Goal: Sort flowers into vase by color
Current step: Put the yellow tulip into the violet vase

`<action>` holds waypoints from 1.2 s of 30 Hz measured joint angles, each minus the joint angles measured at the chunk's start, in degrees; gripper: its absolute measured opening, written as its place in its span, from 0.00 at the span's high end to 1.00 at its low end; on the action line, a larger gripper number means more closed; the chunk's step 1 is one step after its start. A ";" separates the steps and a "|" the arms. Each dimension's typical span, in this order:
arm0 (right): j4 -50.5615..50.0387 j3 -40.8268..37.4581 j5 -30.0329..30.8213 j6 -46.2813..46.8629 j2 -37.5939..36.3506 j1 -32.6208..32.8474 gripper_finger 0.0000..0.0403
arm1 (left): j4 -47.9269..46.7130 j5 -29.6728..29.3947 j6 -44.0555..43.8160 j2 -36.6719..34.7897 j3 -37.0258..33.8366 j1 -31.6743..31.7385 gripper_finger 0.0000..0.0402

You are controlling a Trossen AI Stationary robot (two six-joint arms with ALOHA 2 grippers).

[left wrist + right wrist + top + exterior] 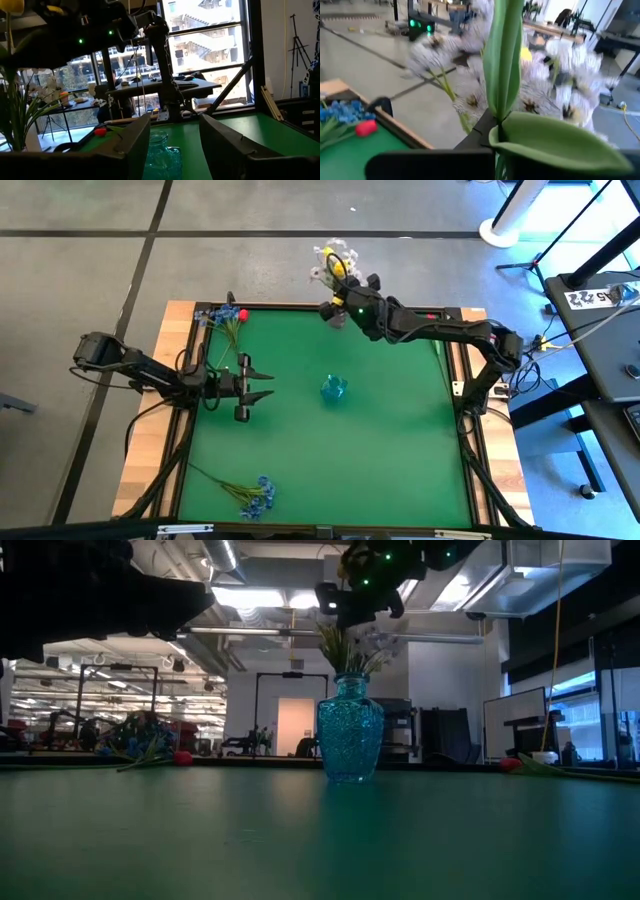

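Your right claw (pixel 337 280) is clamped on the white-and-yellow bunch (pixel 333 262) at the far edge; the vase (pixel 334 389) lies well nearer; left claw (pixel 262 384) hangs apart.

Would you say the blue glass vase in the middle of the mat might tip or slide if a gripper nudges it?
The blue glass vase looks taller than it is wide, with a narrow neck, so a nudge near its top could probably tip it. It seems empty, so likely light and inclined to slide on the green mat. Being glass, it may crack if knocked over.
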 joint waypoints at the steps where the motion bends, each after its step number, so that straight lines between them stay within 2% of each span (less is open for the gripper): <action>1: -0.68 0.00 -0.02 0.42 0.21 0.00 0.99 | 0.00 0.00 0.00 0.00 0.00 0.01 0.59; 8: -6.35 0.00 0.04 3.07 1.23 -0.12 0.98 | 0.00 0.02 0.20 0.00 0.00 0.00 0.59; 15: -6.44 0.06 -2.93 4.59 3.10 -1.22 0.98 | -0.52 0.02 0.04 0.00 0.00 -0.04 0.59; 25: -8.52 0.04 -3.69 5.13 4.87 -1.90 0.98 | -0.64 0.02 0.26 0.00 0.00 -0.03 0.59; 36: -9.84 0.00 -3.73 7.34 7.26 -2.23 0.91 | -0.64 0.02 0.37 0.00 0.00 -0.04 0.59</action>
